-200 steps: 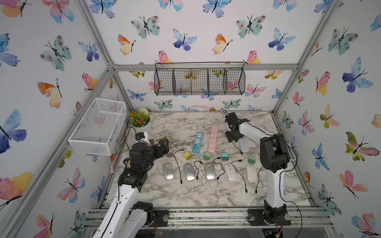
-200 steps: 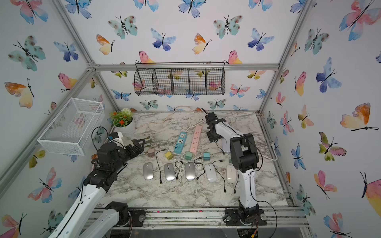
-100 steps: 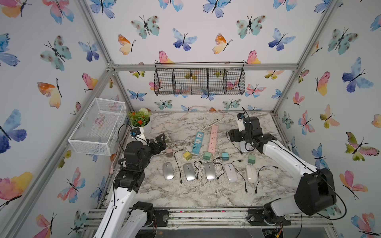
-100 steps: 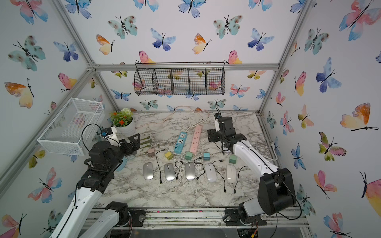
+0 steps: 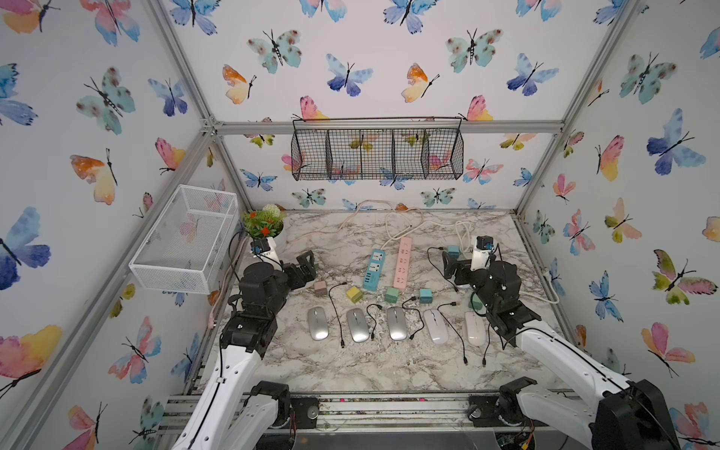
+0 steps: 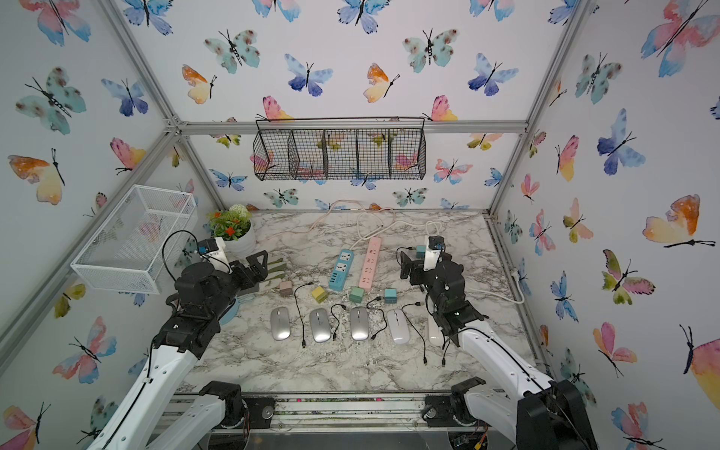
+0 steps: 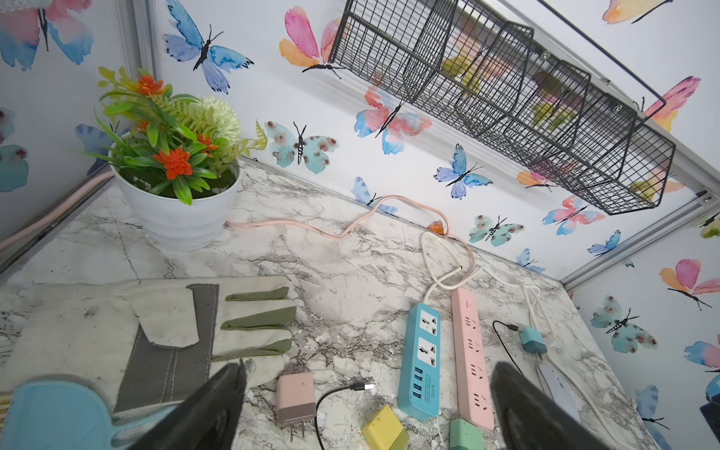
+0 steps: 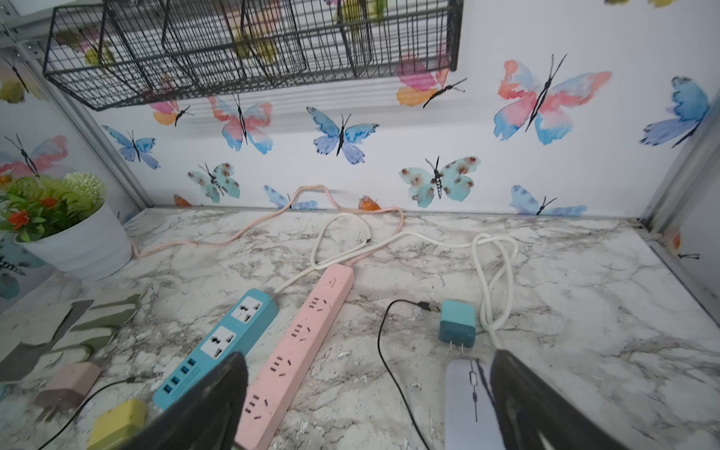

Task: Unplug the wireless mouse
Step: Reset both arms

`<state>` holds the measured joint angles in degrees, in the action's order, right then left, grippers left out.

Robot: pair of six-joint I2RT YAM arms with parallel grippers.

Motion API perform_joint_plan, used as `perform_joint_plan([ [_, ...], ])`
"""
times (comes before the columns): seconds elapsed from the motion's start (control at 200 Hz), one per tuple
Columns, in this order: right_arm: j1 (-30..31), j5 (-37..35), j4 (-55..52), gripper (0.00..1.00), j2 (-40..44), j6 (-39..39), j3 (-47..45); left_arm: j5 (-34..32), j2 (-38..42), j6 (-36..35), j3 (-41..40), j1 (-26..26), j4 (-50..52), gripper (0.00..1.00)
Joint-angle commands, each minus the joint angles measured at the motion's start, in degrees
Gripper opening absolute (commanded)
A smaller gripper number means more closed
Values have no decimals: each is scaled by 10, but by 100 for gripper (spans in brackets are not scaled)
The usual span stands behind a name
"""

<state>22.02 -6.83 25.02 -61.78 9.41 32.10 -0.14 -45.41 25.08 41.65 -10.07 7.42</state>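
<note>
Gaping wide and empty, left hand (image 5: pixel 307 269); likewise right hand (image 8: pixel 368 360), just beside lilac mouse (image 8: pixel 467 405)

Table (image 5: pixel 389 362): white marble, grey veins. Walls (image 5: pixel 389 78): white, watercolour butterflies. Blue power strip (image 5: pixel 374 270); pink power strip (image 5: pixel 403 262). Three silver mice (image 5: pixel 317 328), two white mice (image 5: pixel 435 331). Black wire basket (image 5: pixel 377 154) far; white wire basket (image 5: pixel 187 237) left. Pot (image 7: pixel 175 218) white, flowers (image 7: pixel 173 163) orange.

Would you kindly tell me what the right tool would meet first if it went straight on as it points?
Probably the far wall with the butterflies; the open right tool aims there, though depth is unclear.
</note>
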Motion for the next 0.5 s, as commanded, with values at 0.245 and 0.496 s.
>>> perform_joint_plan([
  [0.245,-11,-131,116,98,-2,-40,-42,-172,18,-11,2,10,-16,98],
  [0.496,-74,-132,62,98,-58,-69,-11,-50,18,-166,-92,71,-182,98],
])
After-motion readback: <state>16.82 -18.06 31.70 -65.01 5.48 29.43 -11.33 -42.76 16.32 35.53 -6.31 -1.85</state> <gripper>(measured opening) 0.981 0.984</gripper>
